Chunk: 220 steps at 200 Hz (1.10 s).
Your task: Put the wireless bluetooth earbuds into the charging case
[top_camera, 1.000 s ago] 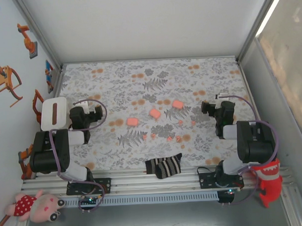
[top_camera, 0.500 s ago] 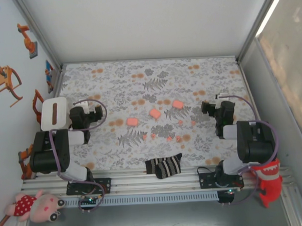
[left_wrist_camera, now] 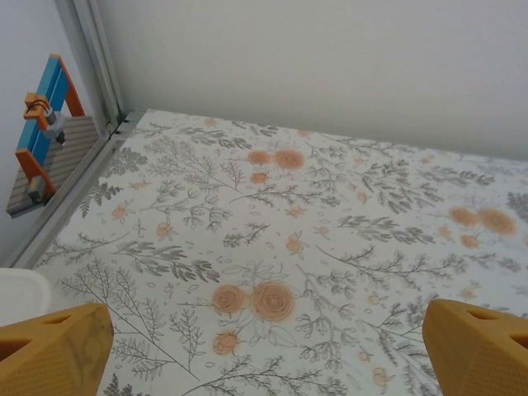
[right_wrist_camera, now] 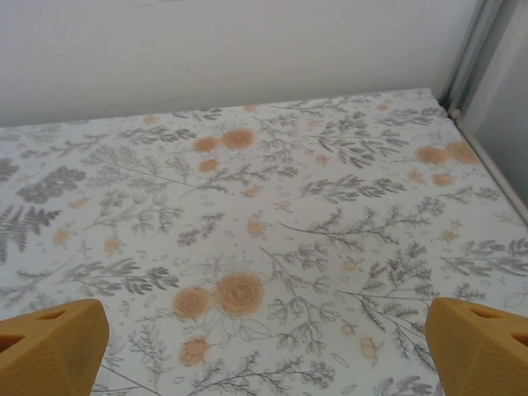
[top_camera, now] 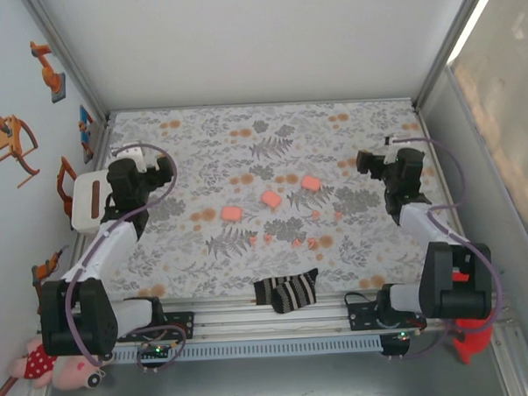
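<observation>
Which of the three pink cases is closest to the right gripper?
The rightmost case. The middle case and left case lie progressively further left, away from the right gripper.

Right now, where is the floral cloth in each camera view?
Top external: the floral cloth lies in the middle, from the rail to the white back wall.
Left wrist: lower two thirds, its far left corner at upper left.
Right wrist: lower three quarters, its far right corner at upper right.
Shared landmark: the white back wall along the cloth's far edge.
</observation>
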Each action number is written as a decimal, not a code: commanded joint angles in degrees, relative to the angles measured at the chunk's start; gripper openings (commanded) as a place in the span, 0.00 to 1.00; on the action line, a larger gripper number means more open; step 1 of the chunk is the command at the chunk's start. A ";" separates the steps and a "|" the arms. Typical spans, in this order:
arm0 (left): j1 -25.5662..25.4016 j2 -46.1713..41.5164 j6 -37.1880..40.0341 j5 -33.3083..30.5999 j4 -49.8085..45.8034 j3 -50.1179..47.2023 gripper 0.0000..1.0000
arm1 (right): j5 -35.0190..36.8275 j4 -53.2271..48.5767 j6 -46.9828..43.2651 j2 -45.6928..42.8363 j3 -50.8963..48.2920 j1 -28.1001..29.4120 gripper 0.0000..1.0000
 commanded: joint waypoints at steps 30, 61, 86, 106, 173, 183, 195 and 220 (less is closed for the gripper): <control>0.11 -5.64 -18.48 7.80 -28.55 7.58 0.96 | -12.51 -22.79 1.90 -2.09 13.14 3.28 0.97; 0.62 -8.90 -21.92 12.96 -37.20 6.72 0.96 | -13.28 -33.32 -1.58 -2.47 17.89 8.59 0.97; 0.69 -11.77 -23.13 16.98 -40.86 4.74 0.96 | -12.38 -42.41 -5.71 0.10 23.11 15.37 0.96; 0.62 -13.82 -24.43 19.22 -42.49 2.77 0.96 | -11.06 -48.99 -8.80 3.59 27.75 21.19 0.94; 0.48 -18.97 -26.27 19.31 -47.39 -1.78 0.96 | -4.48 -67.46 -18.27 21.50 46.20 37.43 0.94; 0.47 -19.72 -26.02 18.32 -48.23 -2.05 0.96 | -3.63 -69.77 -19.68 24.32 48.80 39.39 0.94; 0.47 -20.72 -25.74 17.54 -49.12 -2.31 0.96 | -2.46 -71.74 -21.28 27.30 51.42 41.58 0.94; 0.56 -22.26 -25.83 16.35 -50.05 -2.78 0.96 | -2.55 -73.86 -23.94 32.39 55.75 44.98 0.94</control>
